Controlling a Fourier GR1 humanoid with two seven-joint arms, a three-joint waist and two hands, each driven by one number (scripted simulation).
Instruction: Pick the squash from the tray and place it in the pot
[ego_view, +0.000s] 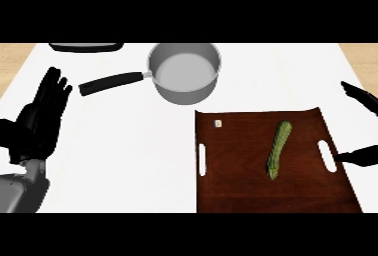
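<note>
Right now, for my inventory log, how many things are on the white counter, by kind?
Long green squash: 1
Dark brown wooden tray: 1
Grey metal pot with black handle: 1
Dark object cut by top edge: 1
Total: 4, tiny pale speck on tray not counted

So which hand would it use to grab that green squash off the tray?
Probably the right hand: it is open beside the right edge of the tray, and the squash lies in that tray's right half. The left hand rests open at the view's left, away from the tray.
</note>
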